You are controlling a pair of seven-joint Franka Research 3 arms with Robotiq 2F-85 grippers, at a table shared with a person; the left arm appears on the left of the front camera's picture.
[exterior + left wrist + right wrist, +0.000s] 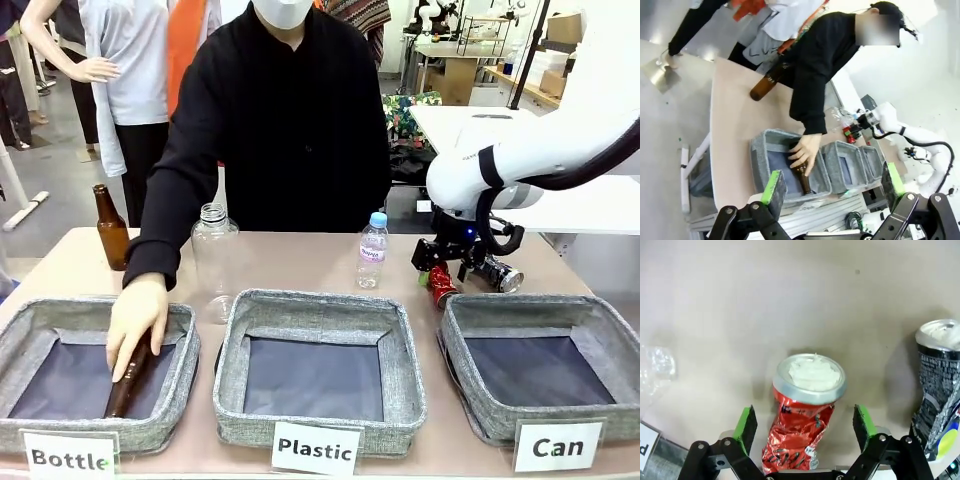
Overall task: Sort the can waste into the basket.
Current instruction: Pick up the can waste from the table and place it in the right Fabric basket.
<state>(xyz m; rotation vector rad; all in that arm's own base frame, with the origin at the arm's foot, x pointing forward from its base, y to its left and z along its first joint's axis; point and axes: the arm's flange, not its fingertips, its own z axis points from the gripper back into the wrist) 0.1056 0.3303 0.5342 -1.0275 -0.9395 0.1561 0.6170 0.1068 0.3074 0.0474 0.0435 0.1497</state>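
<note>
The crushed red can (pixel 807 415), likely light, thin-walled and slippery, is sitting at the lower centre of the right wrist view, where the right gripper's (pixel 805 423) wide-apart fingers are flanking its crumpled midsection, probably the surest hold.

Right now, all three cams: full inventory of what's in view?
woven-fabric baskets: 3, grey, near edge: Bottle basket, Plastic basket, Can basket
crushed red metal can: 1, shiny red, table behind Can basket
crushed patterned metal can: 1, dark grey-and-silver, beside red one
glass bottles: 2, brown, one upright far left, one in Bottle basket
plastic bottles: 2, clear, upright mid-table: large capless, small blue-capped
label cards: 3, white, before baskets
person's hand: 1, on basketed bottle
robot's left hand: 1, open, raised
robot's right hand: 1, open, straddling red can
</note>
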